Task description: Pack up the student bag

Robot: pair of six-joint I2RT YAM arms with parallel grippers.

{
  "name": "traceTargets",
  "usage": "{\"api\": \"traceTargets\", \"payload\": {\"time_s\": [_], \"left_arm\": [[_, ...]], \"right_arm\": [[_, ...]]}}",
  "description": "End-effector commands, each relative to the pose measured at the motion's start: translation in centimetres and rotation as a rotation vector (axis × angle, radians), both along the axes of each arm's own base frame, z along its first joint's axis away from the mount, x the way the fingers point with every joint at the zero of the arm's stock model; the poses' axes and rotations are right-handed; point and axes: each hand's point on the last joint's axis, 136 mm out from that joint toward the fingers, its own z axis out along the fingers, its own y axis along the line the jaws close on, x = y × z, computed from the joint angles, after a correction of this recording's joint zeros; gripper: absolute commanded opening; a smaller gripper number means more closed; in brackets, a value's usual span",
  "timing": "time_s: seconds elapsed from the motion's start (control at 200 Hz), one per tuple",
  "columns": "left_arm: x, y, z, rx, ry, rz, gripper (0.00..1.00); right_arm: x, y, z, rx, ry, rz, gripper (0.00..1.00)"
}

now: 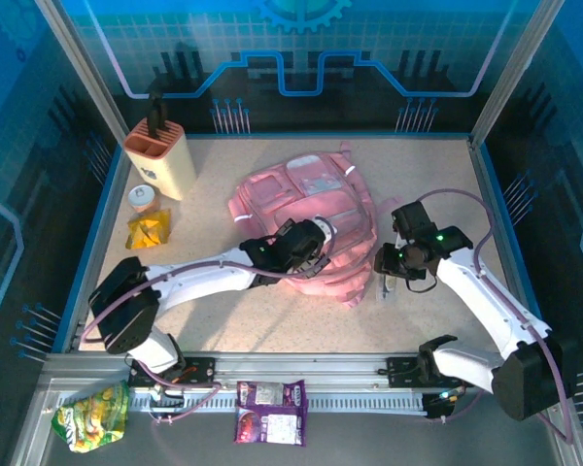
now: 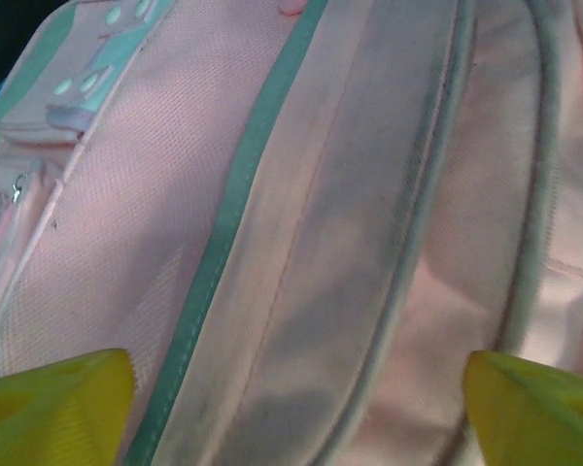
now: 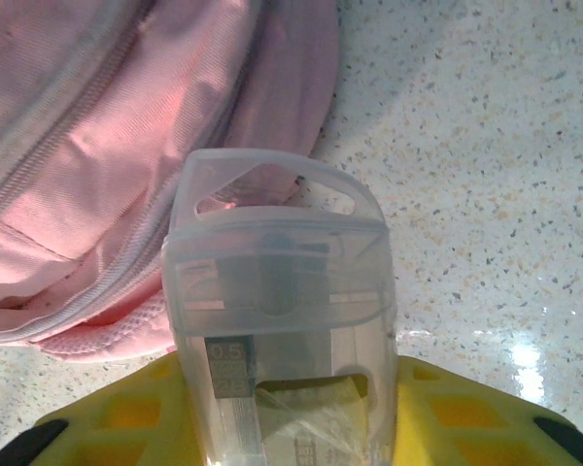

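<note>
The student bag, a big pink backpack, lies flat in the middle of the table. My left gripper hovers over its near half, open. In the left wrist view, its yellow fingertips stand wide apart over the bag's pink fabric, with a teal trim band and a zip line running between them. My right gripper sits just right of the bag, shut on a small clear plastic case marked "0.5". The case sticks out past the yellow fingers, next to the bag's edge.
A peach holder with dark handles stands at the back left, with a small round tub and a yellow packet in front of it. On the near ledge lie a green snack bag and a purple packet.
</note>
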Motion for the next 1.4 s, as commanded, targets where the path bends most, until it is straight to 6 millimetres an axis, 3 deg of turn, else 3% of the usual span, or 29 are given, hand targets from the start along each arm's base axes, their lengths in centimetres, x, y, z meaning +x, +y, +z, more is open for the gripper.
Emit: {"api": "traceTargets", "payload": {"time_s": [0.0,0.235,0.425,0.6,0.78,0.996,1.281,1.396], "left_arm": [[2.5,0.1,2.0,0.037,-0.077,0.017,0.79],[4.1,0.9,4.1,-0.046,-0.069,0.028,0.55],[5.3,1.2,5.0,-0.102,-0.072,0.062,0.31],[5.7,0.2,6.2,-0.185,-0.055,0.085,0.00],[5.2,-0.8,9.0,-0.382,-0.008,0.141,0.00],[3.8,-2.7,11.5,-0.675,0.084,0.155,0.00],[3.3,-3.6,10.1,-0.772,0.195,0.234,0.00],[3.1,-4.2,9.1,-0.810,0.238,0.247,0.00]], "right_arm": [[0.5,0.2,1.3,0.028,-0.025,0.014,0.41],[1.0,0.5,1.6,0.028,-0.045,0.039,0.41],[2.4,1.8,2.1,0.053,-0.054,0.085,0.41],[4.3,4.2,2.5,0.085,-0.072,0.129,0.41],[6.8,6.5,3.7,0.133,-0.110,0.142,0.42],[10.3,7.9,5.4,0.204,-0.168,0.089,0.42],[13.8,8.7,5.5,0.371,-0.170,-0.118,0.42],[14.4,8.5,4.6,0.382,-0.164,-0.205,0.41]]}}
